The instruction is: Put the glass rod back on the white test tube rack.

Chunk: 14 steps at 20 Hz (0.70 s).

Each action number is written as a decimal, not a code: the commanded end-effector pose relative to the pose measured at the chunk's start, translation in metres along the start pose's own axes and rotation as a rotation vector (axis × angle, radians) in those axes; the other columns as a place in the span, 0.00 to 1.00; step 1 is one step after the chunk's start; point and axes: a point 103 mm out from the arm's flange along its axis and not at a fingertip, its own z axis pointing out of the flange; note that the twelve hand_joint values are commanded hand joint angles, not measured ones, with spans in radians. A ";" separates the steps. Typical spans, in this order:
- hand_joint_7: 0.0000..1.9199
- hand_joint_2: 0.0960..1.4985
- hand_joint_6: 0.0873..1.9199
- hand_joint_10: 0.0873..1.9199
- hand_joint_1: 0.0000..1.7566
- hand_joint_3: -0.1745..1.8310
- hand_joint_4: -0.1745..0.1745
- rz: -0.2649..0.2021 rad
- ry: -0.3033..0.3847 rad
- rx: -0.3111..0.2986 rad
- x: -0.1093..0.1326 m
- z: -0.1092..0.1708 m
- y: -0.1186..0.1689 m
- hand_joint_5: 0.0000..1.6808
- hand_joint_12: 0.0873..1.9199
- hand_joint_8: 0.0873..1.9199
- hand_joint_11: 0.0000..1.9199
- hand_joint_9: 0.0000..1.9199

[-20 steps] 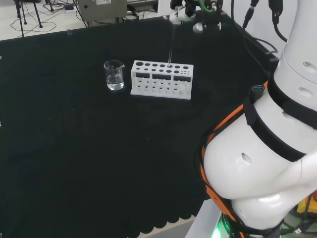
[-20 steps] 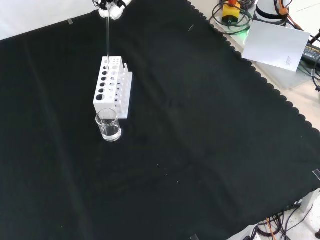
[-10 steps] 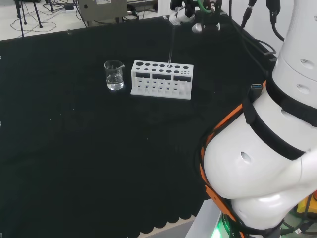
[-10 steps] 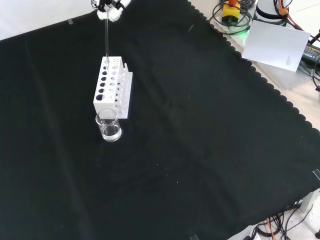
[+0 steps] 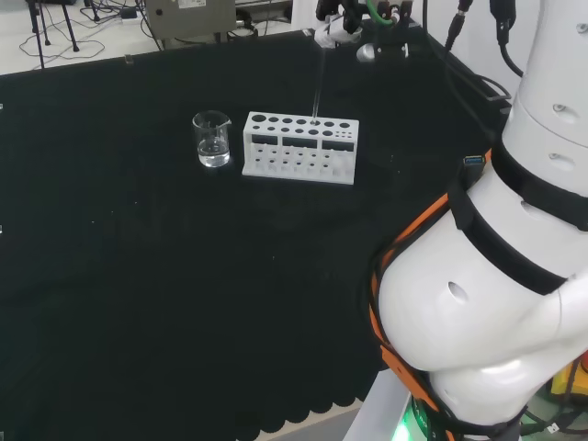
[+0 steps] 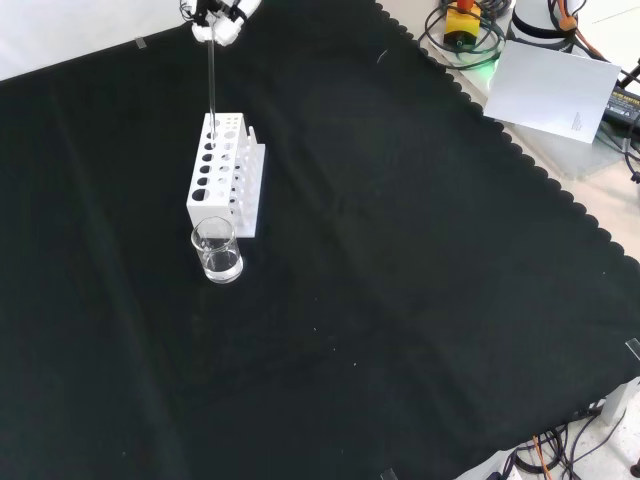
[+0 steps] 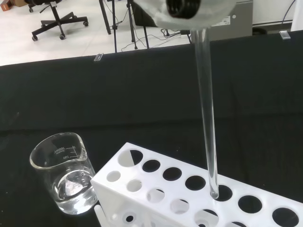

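So the hand [image 6: 222, 18] was pinching the top of the glass rod [image 7: 206, 118], hanging upright with its tip right at a hole in the white rack [image 5: 300, 147]. Lowering and letting go seemed left. Beaker [image 5: 211, 139] stood beside.

A lab: beaker [image 5: 211, 139], test tube rack [image 5: 299, 146], cabled equipment [image 6: 470, 30].

Black cloth [image 6: 420, 300]; pale floor [image 7: 57, 42], office chair [image 7: 57, 19].

Clear glossy glass rod [image 7: 206, 111] and beaker [image 7: 65, 173] — matt white plastic rack [image 7: 189, 192], matt black cloth [image 6: 400, 300]
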 end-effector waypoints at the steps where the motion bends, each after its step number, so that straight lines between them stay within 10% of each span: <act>1: 0.59 0.68 0.13 0.35 0.74 0.09 0.00 -0.012 0.004 0.024 -0.002 0.016 0.005 0.71 0.40 0.54 0.70 0.90; 14: 0.59 0.68 0.13 0.35 0.74 0.09 0.00 -0.017 0.002 0.081 -0.005 0.046 0.015 0.71 0.40 0.54 0.70 0.90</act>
